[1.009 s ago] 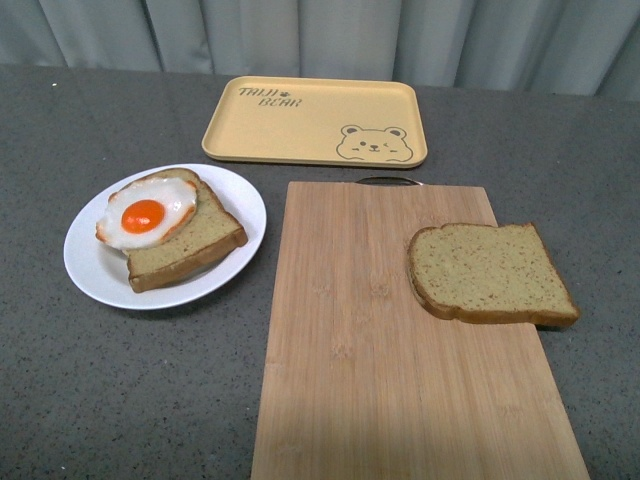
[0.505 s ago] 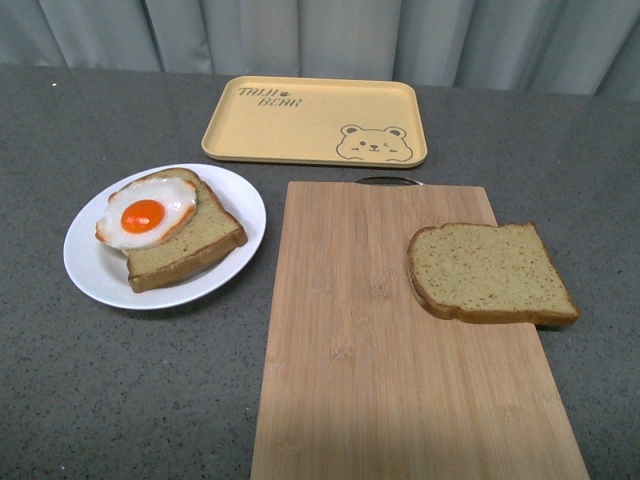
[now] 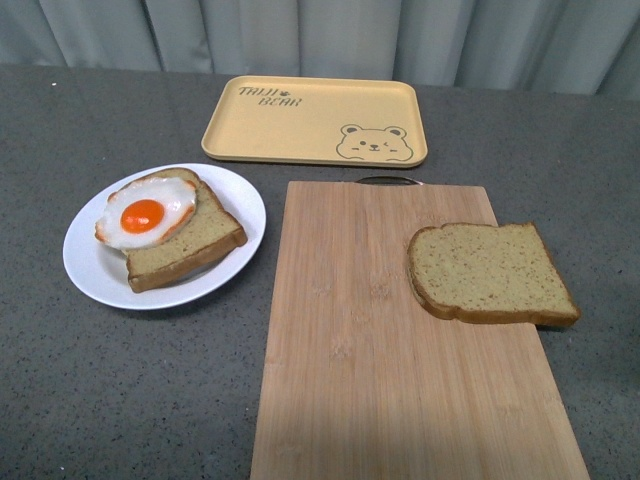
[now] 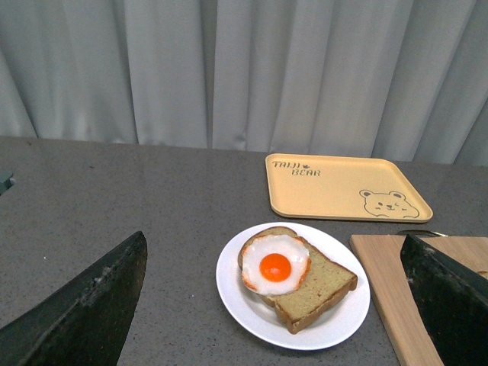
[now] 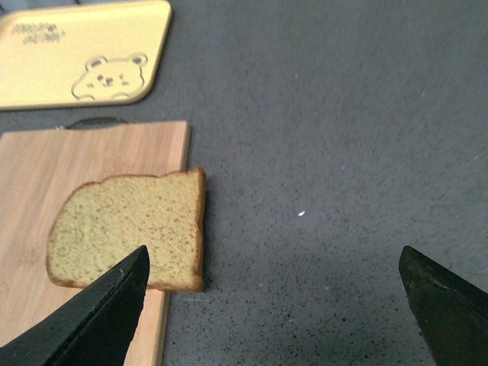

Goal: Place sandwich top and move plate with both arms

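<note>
Nothing on the table has shifted over the last second: every item lies where it did before. The sandwich top [image 3: 490, 272] lies flat at the right side of the wooden cutting board [image 3: 370, 380], its outer corner hanging over the board's right edge, well apart from the white plate [image 3: 88, 268] on the grey table [image 3: 120, 400] to the left. On that plate, 1 bread slice [image 3: 200, 243] carries a fried egg [image 3: 147, 212]. Behind both, a yellow bear tray [image 3: 300, 125] sits near the curtain [image 3: 320, 35]. Neither arm shows in the front view. The left gripper [image 4: 272, 238] hangs spread wide with nothing between its 2 fingers, facing the plate. The right gripper [image 5: 274, 249] is equally wide and empty, above the table beside the sandwich top.
</note>
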You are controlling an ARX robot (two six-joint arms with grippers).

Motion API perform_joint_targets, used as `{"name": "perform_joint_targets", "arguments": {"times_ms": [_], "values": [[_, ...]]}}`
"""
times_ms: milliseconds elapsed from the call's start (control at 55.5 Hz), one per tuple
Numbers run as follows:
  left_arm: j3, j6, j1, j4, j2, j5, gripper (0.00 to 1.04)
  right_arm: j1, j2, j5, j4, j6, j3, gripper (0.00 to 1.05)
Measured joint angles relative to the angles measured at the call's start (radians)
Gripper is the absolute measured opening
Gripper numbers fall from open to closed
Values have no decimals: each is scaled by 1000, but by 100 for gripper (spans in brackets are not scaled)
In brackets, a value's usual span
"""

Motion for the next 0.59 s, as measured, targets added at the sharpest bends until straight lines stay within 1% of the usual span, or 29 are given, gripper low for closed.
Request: {"name": "perform_joint_targets", "arguments": {"times_ms": [216,306,378,595], "values": [[0,0,0,0,0,0,98,14,224,-119,-162,61,131,95],[0,0,0,0,0,0,98,16,302,-154,-180,92,187,95],[0,0,0,0,0,0,98,21,375,-200,-190,126,239,95],[0,0,0,0,0,0,98,44,512,-272,-193,190,359,95]]}}
